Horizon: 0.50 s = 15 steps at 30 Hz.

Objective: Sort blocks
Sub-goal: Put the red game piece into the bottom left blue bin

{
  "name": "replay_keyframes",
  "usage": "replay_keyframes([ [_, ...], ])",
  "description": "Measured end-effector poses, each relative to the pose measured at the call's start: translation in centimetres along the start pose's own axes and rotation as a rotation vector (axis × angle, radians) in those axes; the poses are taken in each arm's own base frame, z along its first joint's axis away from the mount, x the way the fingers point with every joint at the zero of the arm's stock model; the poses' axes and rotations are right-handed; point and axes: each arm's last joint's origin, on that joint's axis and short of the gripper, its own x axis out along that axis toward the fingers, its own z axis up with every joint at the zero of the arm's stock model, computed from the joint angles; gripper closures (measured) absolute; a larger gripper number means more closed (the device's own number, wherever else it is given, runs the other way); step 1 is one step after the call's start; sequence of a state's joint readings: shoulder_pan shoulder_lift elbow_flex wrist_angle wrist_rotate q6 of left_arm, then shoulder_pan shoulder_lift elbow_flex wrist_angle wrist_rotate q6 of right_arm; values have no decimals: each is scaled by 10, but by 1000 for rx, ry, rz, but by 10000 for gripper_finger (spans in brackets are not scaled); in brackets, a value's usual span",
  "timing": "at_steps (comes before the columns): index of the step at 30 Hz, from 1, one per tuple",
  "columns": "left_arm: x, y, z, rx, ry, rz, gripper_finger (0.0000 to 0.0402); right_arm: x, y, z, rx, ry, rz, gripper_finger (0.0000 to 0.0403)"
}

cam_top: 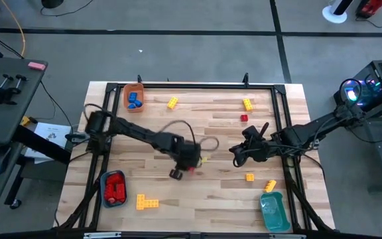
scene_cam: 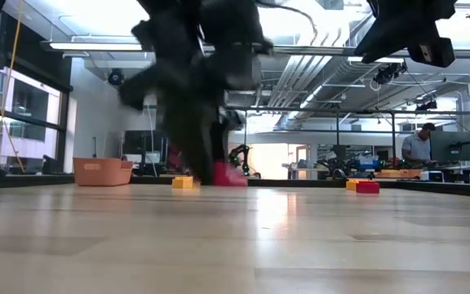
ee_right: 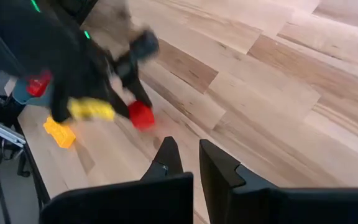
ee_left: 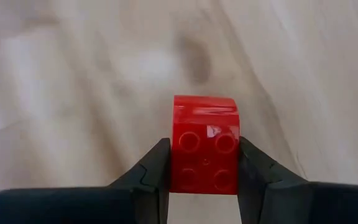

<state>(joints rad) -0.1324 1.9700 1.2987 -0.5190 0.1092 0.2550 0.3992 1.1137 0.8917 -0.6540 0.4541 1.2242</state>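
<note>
the left gripper [ee_left: 204,180] clamps a red block [ee_left: 204,144] between its fingers near the middle of the table [cam_top: 197,199]. the right gripper [cam_top: 236,154] waits nearby toward the right edge, fingers shut on nothing. other blocks lie scattered: yellow ones [cam_top: 172,102] by the far edge, red ones in the blue tray [cam_top: 105,180] at the near-left corner.
</note>
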Motion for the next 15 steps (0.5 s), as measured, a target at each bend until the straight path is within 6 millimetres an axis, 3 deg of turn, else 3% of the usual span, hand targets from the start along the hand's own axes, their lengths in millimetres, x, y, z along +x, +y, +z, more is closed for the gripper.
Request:
replay_keyframes([
  [7,-106,3,-21,-203,52,149,308,0,-1,0,-75,-15,-19,403],
  [10,-152,-7,-35,-365,-56,234,308,1,-3,2,-85,-37,-39,403],
  [12,-167,-21,-51,-494,-122,263,308,3,-5,4,-83,-39,-51,403],
  [15,-170,-53,-80,-678,-175,262,308,4,-6,6,-108,-21,-51,403],
])
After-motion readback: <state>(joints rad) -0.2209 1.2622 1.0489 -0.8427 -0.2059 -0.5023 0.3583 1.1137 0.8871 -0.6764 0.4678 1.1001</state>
